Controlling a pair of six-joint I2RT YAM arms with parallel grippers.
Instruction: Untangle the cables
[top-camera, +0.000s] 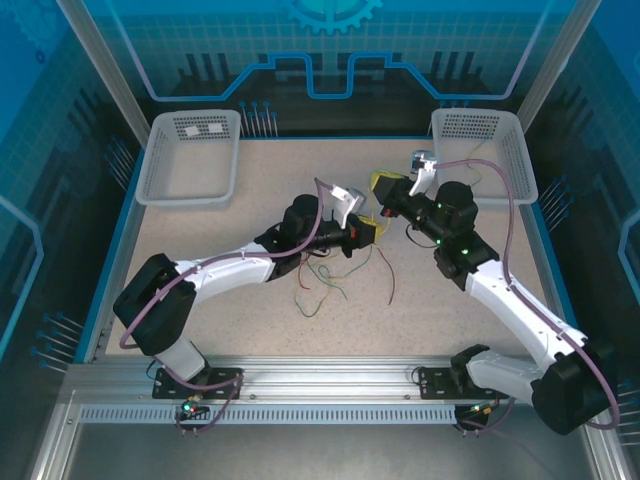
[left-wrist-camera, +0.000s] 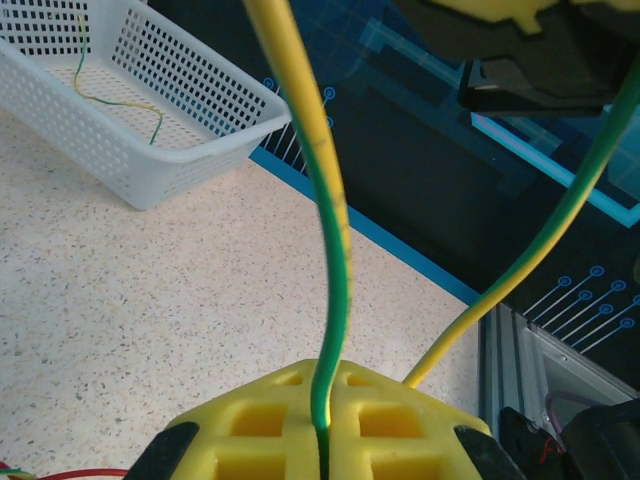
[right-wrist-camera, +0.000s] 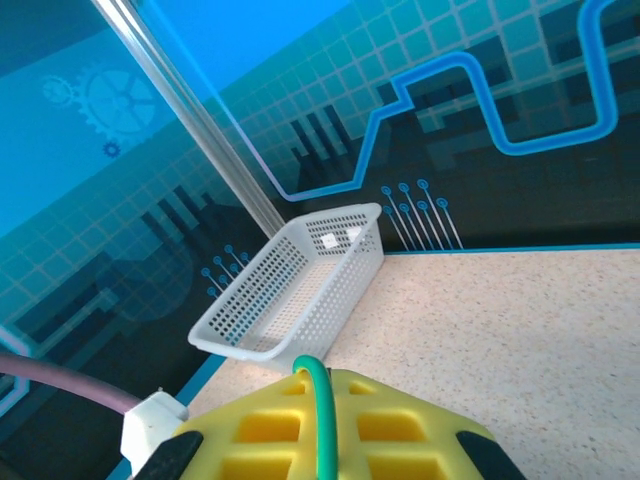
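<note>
Lying loose on the tabletop (top-camera: 200, 230) nearest the bases, red and green cables (top-camera: 320, 285) sit just before the left fingers (left-wrist-camera: 305, 440), closed on a yellow-green strand (left-wrist-camera: 335, 250); right fingers (right-wrist-camera: 340, 450) beyond pinch a green strand (right-wrist-camera: 318, 390); farthest, a white basket (left-wrist-camera: 200, 140) holds another.

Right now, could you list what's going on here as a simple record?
Left gripper: shut on a yellow-green cable
Right gripper: shut on a green cable
Loose cables: red and green, lying on the table
Basket: holds one thin wire
</note>
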